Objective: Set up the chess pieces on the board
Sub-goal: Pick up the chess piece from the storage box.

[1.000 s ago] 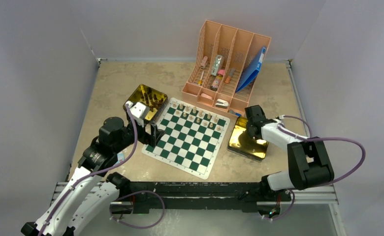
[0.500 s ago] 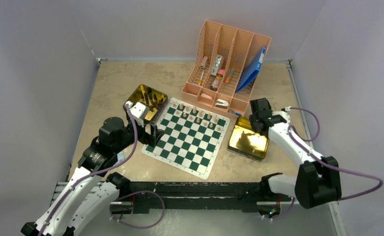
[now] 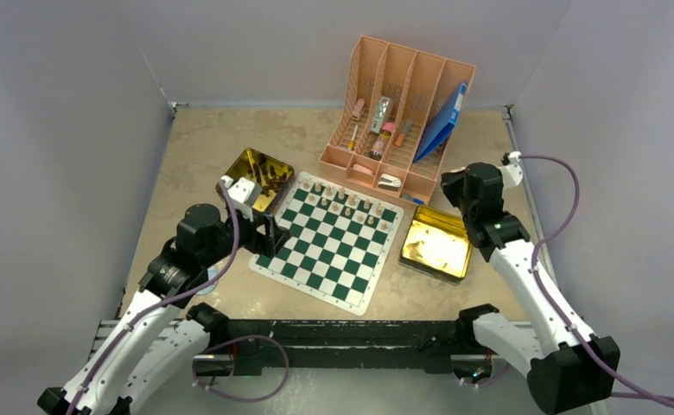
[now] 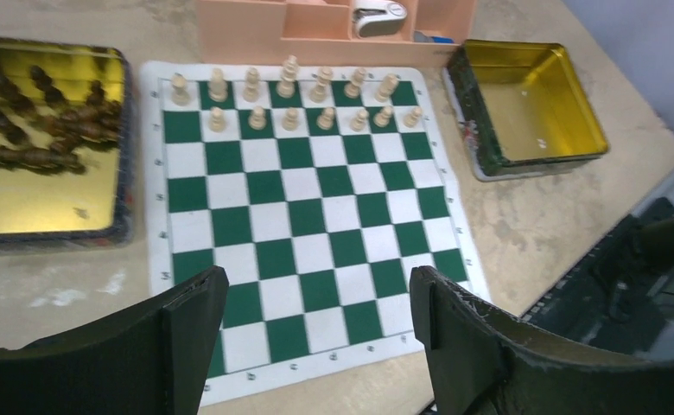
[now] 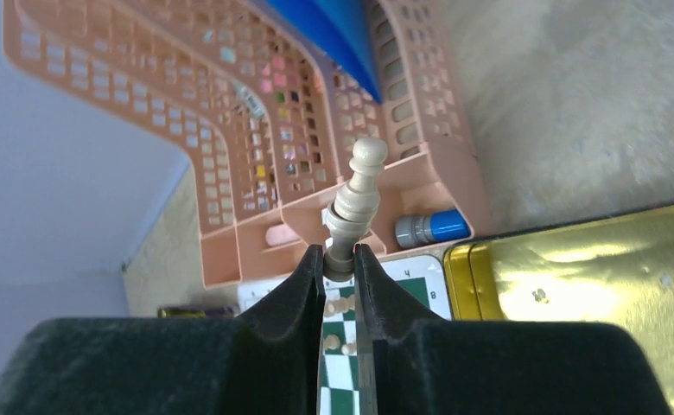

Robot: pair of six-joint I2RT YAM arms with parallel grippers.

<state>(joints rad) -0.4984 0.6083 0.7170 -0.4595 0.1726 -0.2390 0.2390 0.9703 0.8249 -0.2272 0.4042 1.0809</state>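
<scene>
We note R gripper (image 5: 340, 259) clamped low on pale tan piece (image 5: 358, 194), prob. bound for board (image 4: 299, 216); L gripper (image 4: 312, 303) jaws apart, empty, waiting over near edge.

The board (image 3: 325, 259) lies between the left tin (image 3: 251, 169) and right tin (image 3: 437, 246), chess pieces (image 3: 348, 201) along its far edge.

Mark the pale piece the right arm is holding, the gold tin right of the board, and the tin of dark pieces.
pale piece (image 5: 352, 207): right wrist view, mid-stem.
right gold tin (image 4: 530, 108): left wrist view, bare floor.
tin of dark pieces (image 4: 40, 203): left wrist view, bare floor.
</scene>
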